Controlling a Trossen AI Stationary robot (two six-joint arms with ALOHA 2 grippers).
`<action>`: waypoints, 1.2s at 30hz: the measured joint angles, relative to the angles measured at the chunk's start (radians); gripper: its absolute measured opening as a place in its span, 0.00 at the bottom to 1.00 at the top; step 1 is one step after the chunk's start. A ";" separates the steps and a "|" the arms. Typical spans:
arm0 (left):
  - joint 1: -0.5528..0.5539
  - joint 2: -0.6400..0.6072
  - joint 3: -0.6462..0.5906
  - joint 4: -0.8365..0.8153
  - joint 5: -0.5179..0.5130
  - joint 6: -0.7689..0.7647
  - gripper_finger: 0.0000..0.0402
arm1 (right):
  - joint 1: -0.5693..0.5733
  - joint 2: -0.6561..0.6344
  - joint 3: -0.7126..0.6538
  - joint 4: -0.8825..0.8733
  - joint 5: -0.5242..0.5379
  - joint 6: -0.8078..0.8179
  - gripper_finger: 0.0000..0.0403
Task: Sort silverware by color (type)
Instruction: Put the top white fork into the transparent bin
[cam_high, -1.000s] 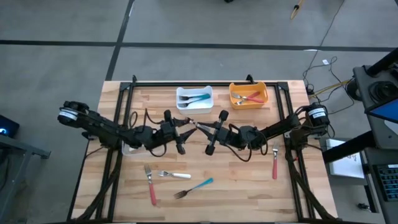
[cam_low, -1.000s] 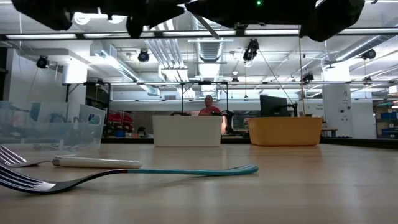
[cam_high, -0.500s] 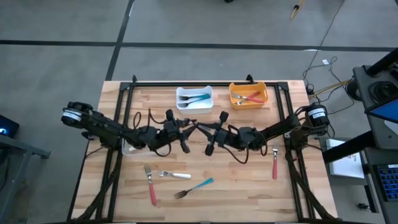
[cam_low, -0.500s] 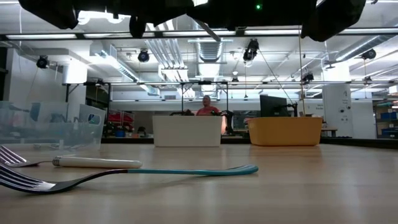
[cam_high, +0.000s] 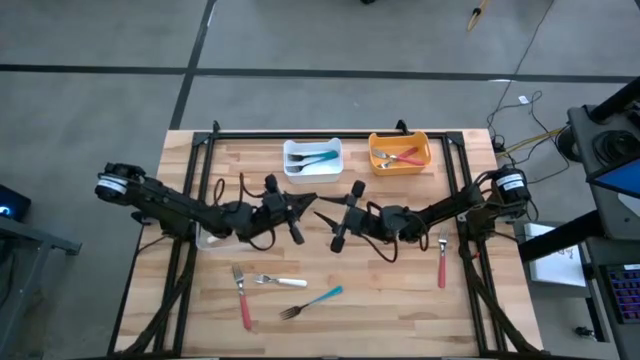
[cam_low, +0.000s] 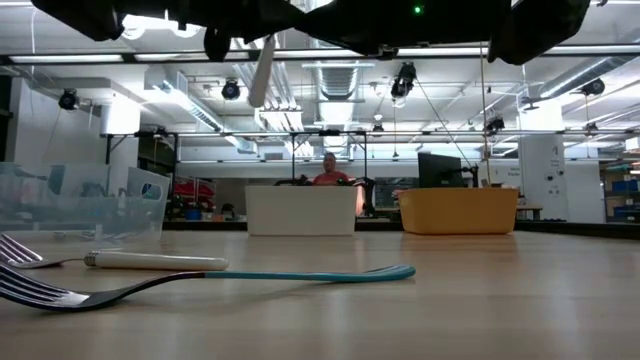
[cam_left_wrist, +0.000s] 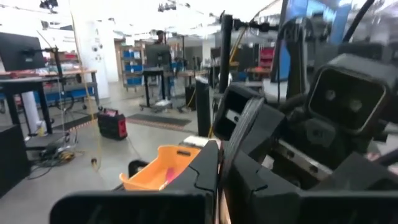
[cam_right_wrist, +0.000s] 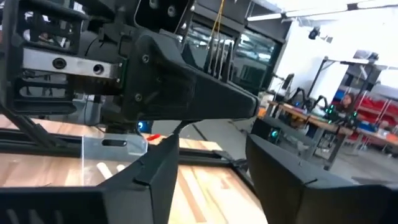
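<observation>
Pale wooden slats carry a white bin (cam_high: 312, 157) and orange bin (cam_high: 400, 152) from above; the left gripper (cam_high: 305, 200), shut on a white-handled utensil (cam_high: 308, 199), is still close beside the right gripper (cam_high: 322, 216), whose jaws stand apart; at table height, a teal fork (cam_low: 210, 279) and white-handled fork (cam_low: 110, 260) lie flat, the held handle newly hanging overhead.
</observation>
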 joint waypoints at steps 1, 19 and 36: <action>0.000 -0.011 0.000 -0.027 -0.001 -0.006 0.00 | 0.000 -0.001 0.000 -0.008 0.000 0.011 0.45; -0.002 -0.148 0.000 -0.628 0.170 -0.101 0.00 | -0.009 -0.082 -0.001 -0.432 -0.005 0.287 0.49; -0.042 -0.029 0.000 -0.863 0.463 -0.335 0.00 | -0.096 -0.166 0.227 -1.109 -0.252 0.463 0.41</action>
